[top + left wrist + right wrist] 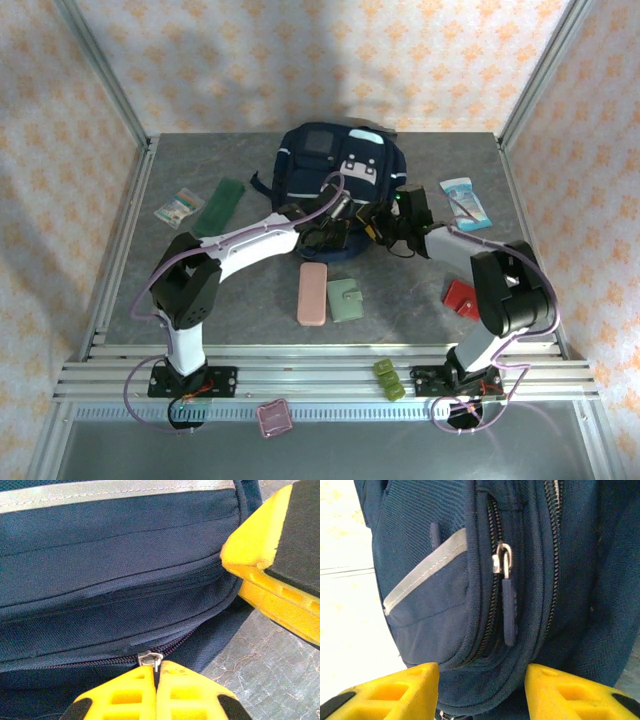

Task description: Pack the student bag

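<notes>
The student bag (340, 160), navy with white trim and grey patches, lies at the back middle of the table. My left gripper (322, 232) is at its near edge, shut on the metal zipper pull (150, 657) of a closed zip; in the left wrist view the gripper (156, 672) has its yellow fingers pressed together. My right gripper (378, 222) is just to the right of it. Its jaws (481, 677) stand apart astride the bag's rounded corner (485, 645), with fabric filling the gap. Another zip with a navy tab (509, 610) hangs above them.
A pink case (312, 294) and a green wallet (347, 300) lie near the front middle. A red item (460, 298) sits by the right arm. A green flat piece (219, 206) and a small packet (178, 207) lie left, a blue-white packet (464, 203) right.
</notes>
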`<state>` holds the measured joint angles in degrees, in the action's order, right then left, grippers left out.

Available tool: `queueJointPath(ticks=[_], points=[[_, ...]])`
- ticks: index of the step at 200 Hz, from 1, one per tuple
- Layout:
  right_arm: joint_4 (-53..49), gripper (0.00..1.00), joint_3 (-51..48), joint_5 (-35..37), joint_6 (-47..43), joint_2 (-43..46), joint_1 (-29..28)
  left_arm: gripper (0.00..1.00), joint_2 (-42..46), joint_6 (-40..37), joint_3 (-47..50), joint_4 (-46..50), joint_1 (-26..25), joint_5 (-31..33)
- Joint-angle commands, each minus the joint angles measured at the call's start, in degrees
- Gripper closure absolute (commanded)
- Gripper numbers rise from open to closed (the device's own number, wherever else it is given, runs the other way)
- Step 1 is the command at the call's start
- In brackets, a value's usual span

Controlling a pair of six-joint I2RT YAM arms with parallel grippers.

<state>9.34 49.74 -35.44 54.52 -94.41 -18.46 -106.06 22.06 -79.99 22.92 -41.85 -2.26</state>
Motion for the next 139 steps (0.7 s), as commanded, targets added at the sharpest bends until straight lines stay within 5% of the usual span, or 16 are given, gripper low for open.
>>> queueJointPath(ticks=[1,44,64,107,121,139], points=[[6.22,0.56,1.53,-0.88,2.56,-2.16,-0.45,1.0,4.53,1.73,1.57,-3.29,-0.34,0.06],[13.16,0.66,-0.36,-2.12,5.95,-3.71,-0.53,1.0,5.73,2.61,3.85,-4.64,-0.34,-0.31],[18.02,0.81,-1.73,-2.74,8.24,-4.7,-0.53,1.0,6.08,2.65,4.16,-4.86,-0.32,-0.25],[27.27,0.59,-4.67,-3.6,11.75,-6.76,-1.04,1.0,6.65,3.06,4.83,-5.65,-0.34,-0.31],[27.24,0.6,-4.82,-2.47,11.54,-6.97,-1.08,1.0,6.74,3.16,4.84,-5.94,-0.34,-0.76],[29.07,0.75,-4.91,-2.78,12.07,-7.44,-1.14,1.0,6.66,3.16,4.73,-6.0,-0.32,-1.16]])
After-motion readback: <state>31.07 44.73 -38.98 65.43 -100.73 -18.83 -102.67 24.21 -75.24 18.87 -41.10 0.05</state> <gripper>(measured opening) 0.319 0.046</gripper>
